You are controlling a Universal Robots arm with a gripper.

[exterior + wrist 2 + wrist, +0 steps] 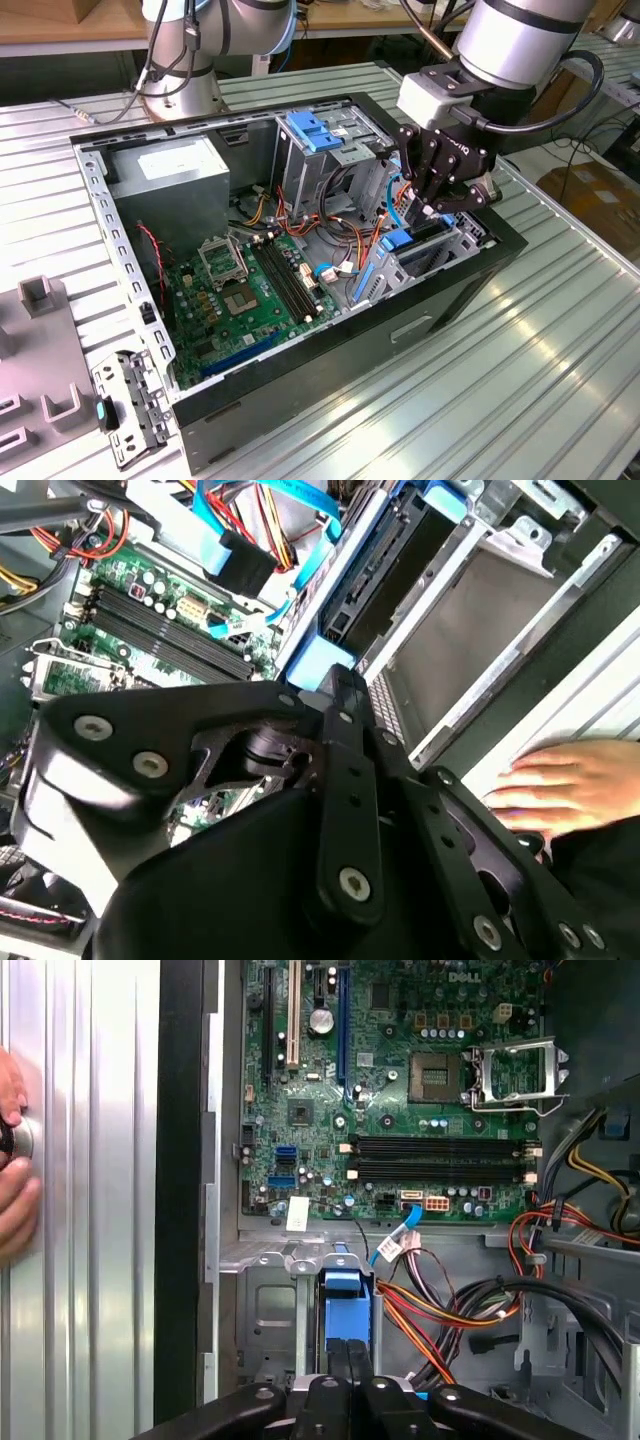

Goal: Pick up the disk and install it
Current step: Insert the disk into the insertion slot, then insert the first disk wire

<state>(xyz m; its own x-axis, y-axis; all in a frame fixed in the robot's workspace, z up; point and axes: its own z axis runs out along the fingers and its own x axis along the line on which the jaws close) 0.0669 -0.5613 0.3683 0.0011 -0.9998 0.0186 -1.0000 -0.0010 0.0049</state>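
Observation:
The disk (402, 243) stands on edge inside the low metal drive bay (462, 238) at the front corner of the open computer case, on the exterior view's right. Its light blue carrier rail faces up. In the second wrist view the disk (375, 575) shows as a dark slab edged in blue within the bay (480, 610). My gripper (432, 208) hangs right over it, fingers shut together with nothing between them. In both wrist views the gripper's tips (346, 1352) (345, 680) rest on or just above the blue rail end (342, 1295).
The case holds a green motherboard (250, 290), a grey power supply (175, 180), a tall bay with a blue latch (315, 130) and loose cables (450, 1310). A person's hand (560, 780) (8, 1160) rests on the ribbed table beside the case. A loose bracket (130, 400) lies outside.

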